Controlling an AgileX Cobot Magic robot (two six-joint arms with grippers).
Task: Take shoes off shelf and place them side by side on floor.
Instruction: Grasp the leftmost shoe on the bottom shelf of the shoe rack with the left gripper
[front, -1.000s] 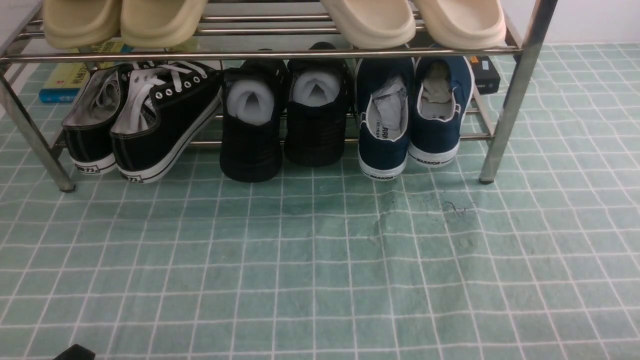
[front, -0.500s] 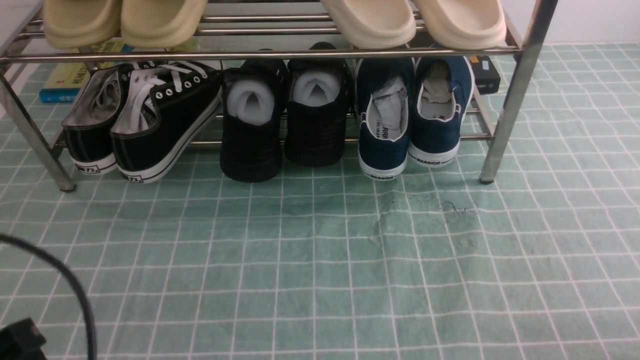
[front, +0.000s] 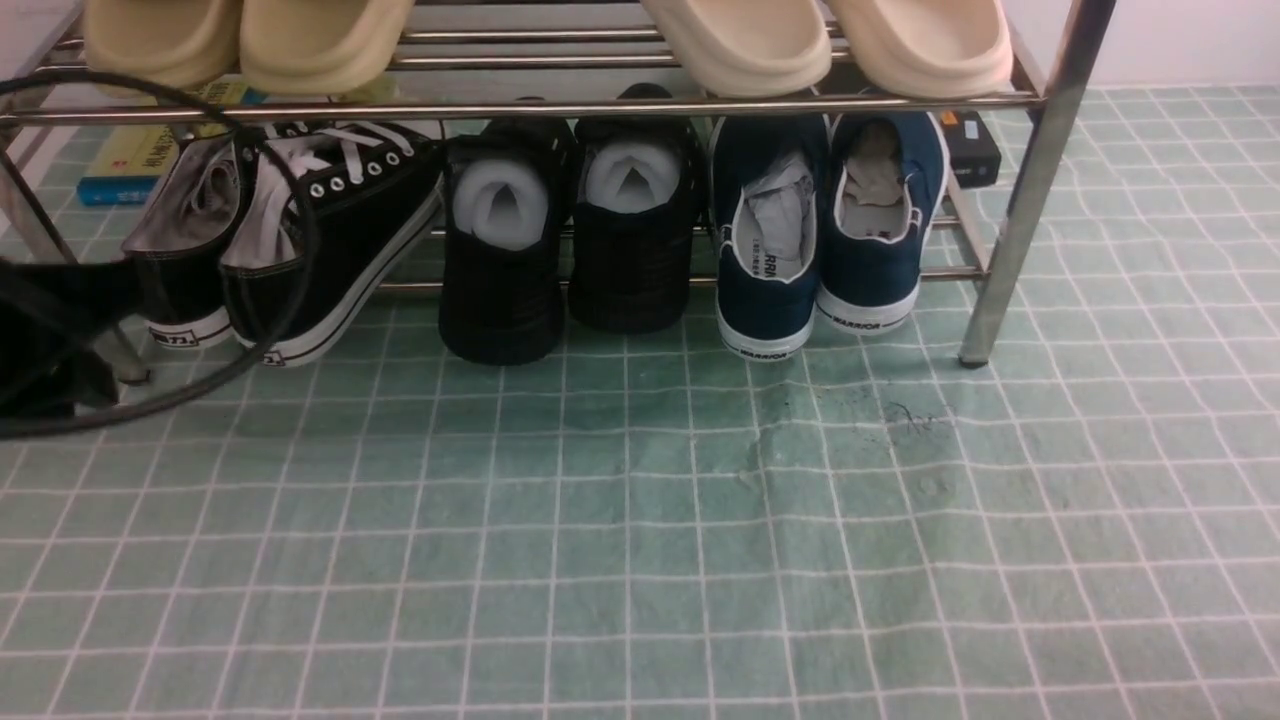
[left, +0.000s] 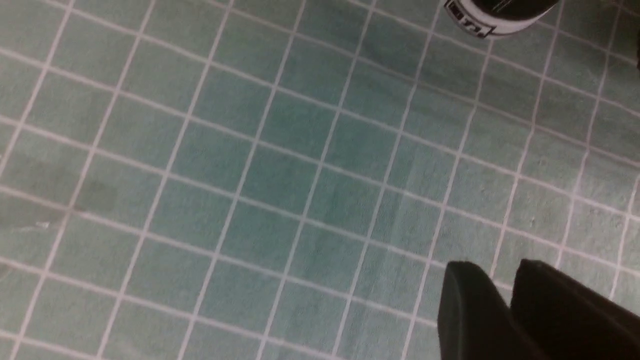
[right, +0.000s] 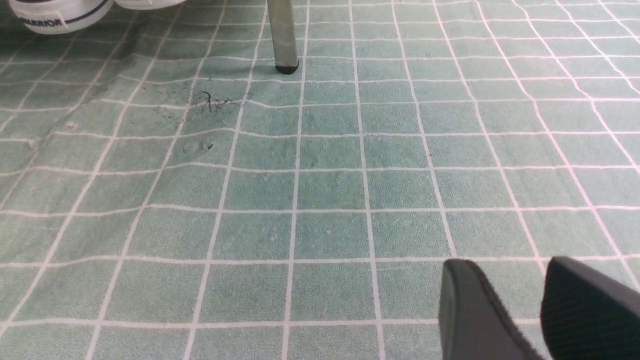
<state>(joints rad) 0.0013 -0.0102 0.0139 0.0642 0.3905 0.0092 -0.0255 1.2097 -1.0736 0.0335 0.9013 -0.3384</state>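
The shoes, black canvas sneakers with white laces, rest on the lower tier of the chrome shelf (front: 520, 108) at its left end: one (front: 185, 255) outermost, the other (front: 335, 235) beside it, heels hanging over the floor (front: 640, 520). My left arm (front: 45, 345) is at the frame's left edge by the shelf's left leg, its cable looping in front of the sneakers. In the left wrist view the left gripper (left: 500, 272) hovers over the floor, its tips slightly apart and empty, one sneaker heel (left: 492, 17) ahead. The right gripper (right: 505, 272) is open and empty above the floor.
All-black shoes stuffed with white paper (front: 560, 230) and navy slip-ons (front: 820, 220) share the lower tier. Beige slippers (front: 820, 40) lie on the top tier. The shelf's right leg (right: 282, 35) stands ahead of the right gripper. Books (front: 135, 160) lie behind the shelf.
My left arm has risen from the bottom left corner to beside the shelf's left leg, and its cable loop now crosses the sneakers. The shoes have not moved.
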